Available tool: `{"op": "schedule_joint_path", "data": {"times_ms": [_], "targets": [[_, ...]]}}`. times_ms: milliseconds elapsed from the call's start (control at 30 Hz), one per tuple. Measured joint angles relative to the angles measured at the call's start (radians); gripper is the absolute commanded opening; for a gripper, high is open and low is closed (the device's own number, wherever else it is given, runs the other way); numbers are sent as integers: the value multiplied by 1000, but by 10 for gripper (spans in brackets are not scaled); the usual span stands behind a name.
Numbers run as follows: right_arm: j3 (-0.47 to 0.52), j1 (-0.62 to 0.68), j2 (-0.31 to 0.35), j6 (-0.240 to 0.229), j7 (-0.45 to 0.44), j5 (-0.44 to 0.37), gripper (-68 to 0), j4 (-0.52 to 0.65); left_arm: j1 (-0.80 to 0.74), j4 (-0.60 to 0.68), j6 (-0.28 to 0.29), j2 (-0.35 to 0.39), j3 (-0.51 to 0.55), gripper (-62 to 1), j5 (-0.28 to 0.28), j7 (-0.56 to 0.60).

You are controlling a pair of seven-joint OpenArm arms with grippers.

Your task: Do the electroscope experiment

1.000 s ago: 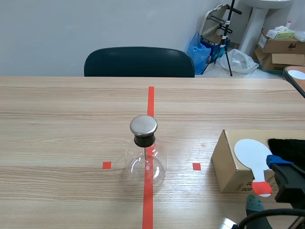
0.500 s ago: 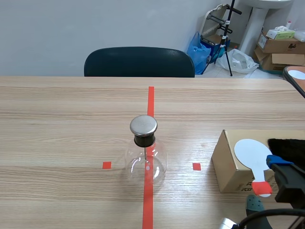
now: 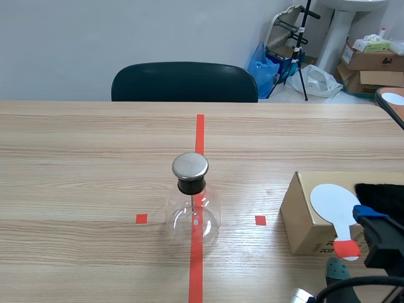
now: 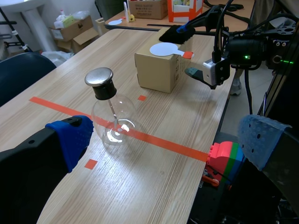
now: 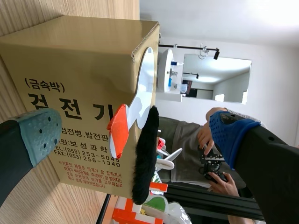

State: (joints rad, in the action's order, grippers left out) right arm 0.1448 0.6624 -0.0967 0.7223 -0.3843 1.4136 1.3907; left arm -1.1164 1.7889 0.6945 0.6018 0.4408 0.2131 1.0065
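The electroscope (image 3: 192,202) is a round glass flask with a black neck and a metal disc cap, standing on the red tape line at mid-table. A white paddle (image 3: 332,202) with a red handle (image 5: 118,130) lies on top of a cardboard box (image 3: 302,218), next to a black fur cloth (image 3: 382,194). My right gripper (image 3: 353,247) stands open at the box's near side. In the right wrist view its fingers straddle the red handle and the fur's end without touching them. My left gripper (image 4: 166,135) is open, well back from the electroscope (image 4: 111,109), and holds nothing.
A dark chair (image 3: 184,82) stands behind the table's far edge. Boxes and bags lie on the floor beyond at the right. Colourful toy bricks (image 4: 226,156) sit just off the table edge under my left gripper. A person holding a controller (image 5: 210,156) shows behind the box.
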Motion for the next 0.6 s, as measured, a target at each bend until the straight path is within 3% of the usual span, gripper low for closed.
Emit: {"op": "schedule_joint_path", "data": {"times_ms": [600], "targets": [[0, 0, 0, 0, 0, 0, 4, 0, 0, 0, 0, 0, 0, 14, 0, -29]]}}
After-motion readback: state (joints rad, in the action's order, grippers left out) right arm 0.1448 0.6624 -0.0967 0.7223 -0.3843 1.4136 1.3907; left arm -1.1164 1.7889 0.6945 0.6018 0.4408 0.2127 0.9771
